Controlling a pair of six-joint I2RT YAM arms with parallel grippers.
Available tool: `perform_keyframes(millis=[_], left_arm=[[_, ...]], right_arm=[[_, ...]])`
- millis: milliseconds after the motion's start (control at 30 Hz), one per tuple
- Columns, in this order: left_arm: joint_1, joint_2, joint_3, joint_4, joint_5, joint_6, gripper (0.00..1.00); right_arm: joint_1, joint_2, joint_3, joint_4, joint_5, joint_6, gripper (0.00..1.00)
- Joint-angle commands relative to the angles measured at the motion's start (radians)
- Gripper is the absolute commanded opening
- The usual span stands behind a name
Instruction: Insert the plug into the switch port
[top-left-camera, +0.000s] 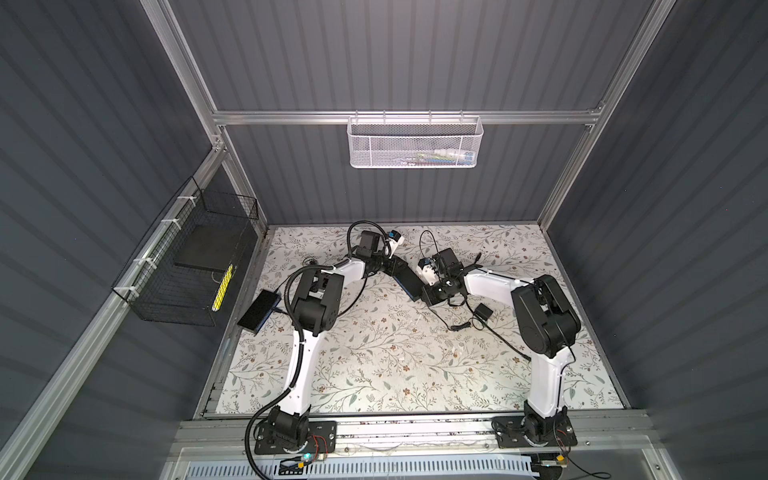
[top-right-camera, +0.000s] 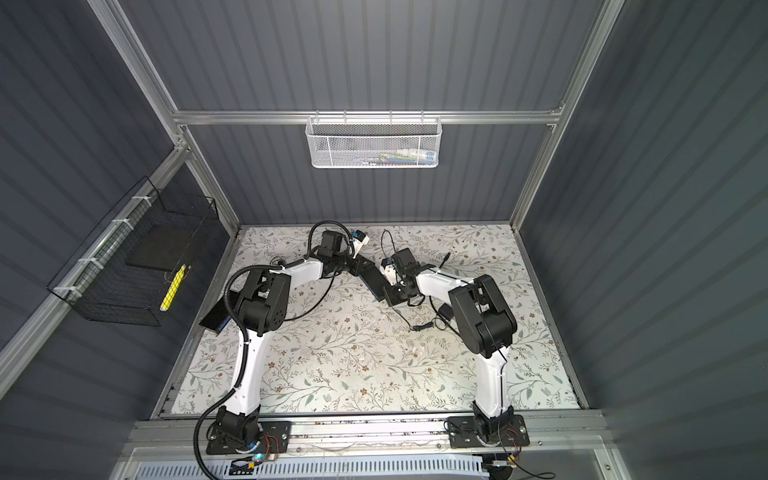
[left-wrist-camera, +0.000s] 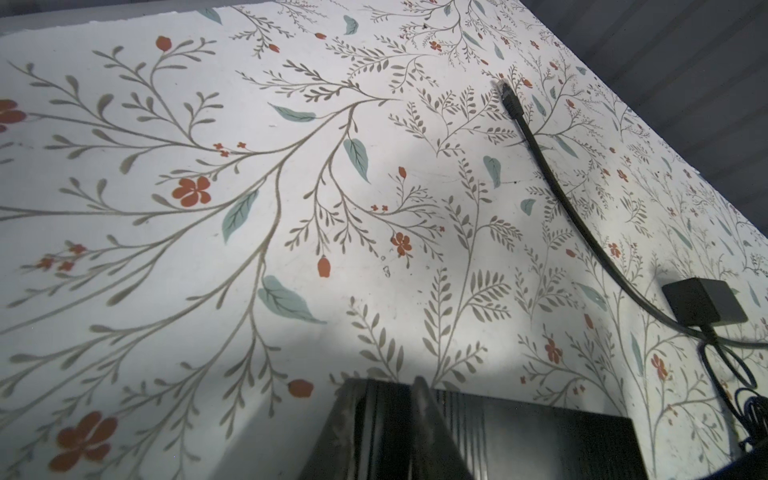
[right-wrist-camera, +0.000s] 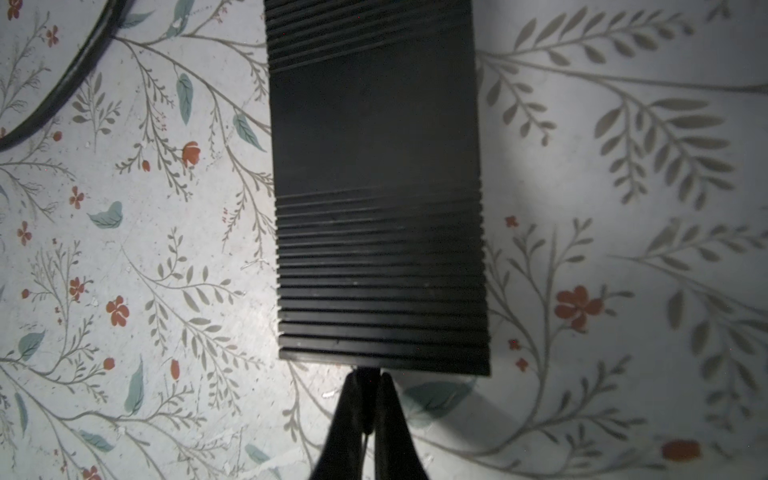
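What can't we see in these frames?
Right wrist view: the switch port; only the black box's ribbed top shows, right fingers block its near end.
Same view: whatever the right fingers pinch, hidden between them.
Left wrist view: left fingers, blurred, cut by the frame edge.
Both top views: white basket contents, too small behind mesh.

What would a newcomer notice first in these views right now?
Both arms meet at the back of the floral table, the black ribbed box bridged between them: the left gripper clamps one end, the closed right gripper sits at the other. A second black box lies at the table's left edge, and a loose cable end rests on the table beyond the right wrist.
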Motion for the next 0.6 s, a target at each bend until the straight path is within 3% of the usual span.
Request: perform_keyframes(millis=[0,367,567], left_arm=[[-0.135,0.033,-0.074,-0.276,0.182,-0.004,0.22],[-0.120,0.043,-0.055,-0.273,0.144,-0.007,0.22],[-0.078,0.051,-0.013,-0.327,0.081,0.014,0.23]], right_arm=[[-0.015,0.014,0.099,0.328,0.027,-0.002,0.00],[-0.015,0.006,0.109,0.307,0.028,-0.033,0.00],[-0.015,-0.040,0.039,0.301,0.053,-0.047,0.10]])
